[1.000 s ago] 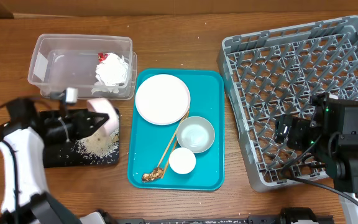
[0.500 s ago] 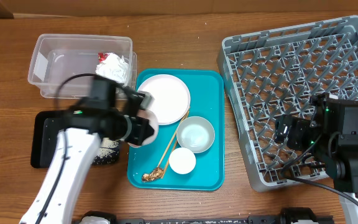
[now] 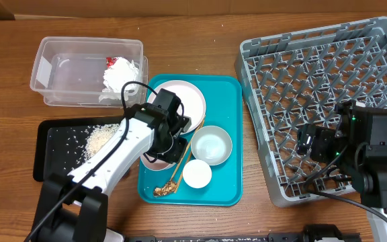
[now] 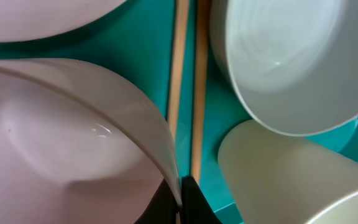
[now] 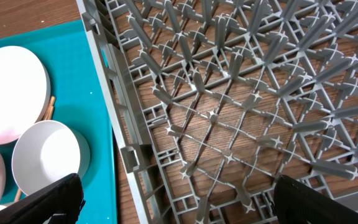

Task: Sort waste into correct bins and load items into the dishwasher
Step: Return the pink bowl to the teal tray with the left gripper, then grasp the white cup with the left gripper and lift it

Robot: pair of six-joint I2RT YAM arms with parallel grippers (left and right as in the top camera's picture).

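Observation:
My left gripper (image 3: 169,144) is shut on the rim of a pink bowl (image 3: 152,163), low over the left side of the teal tray (image 3: 227,94). In the left wrist view the fingers (image 4: 180,196) pinch the bowl's rim (image 4: 61,143), beside the chopsticks (image 4: 188,93), a pale bowl (image 4: 291,56) and a white cup (image 4: 284,174). A white plate (image 3: 180,101) lies at the tray's back. My right gripper (image 5: 179,199) is open and empty over the grey dishwasher rack (image 3: 314,87), near its middle.
A black tray (image 3: 52,144) at the left holds scattered rice (image 3: 99,139). A clear bin (image 3: 59,67) behind it holds crumpled tissue (image 3: 121,74). A crumpled gold wrapper (image 3: 164,190) lies at the teal tray's front left.
My left arm swung right from the black tray to the teal tray, carrying the pink bowl. Rice now lies uncovered on the black tray. The right arm has not moved.

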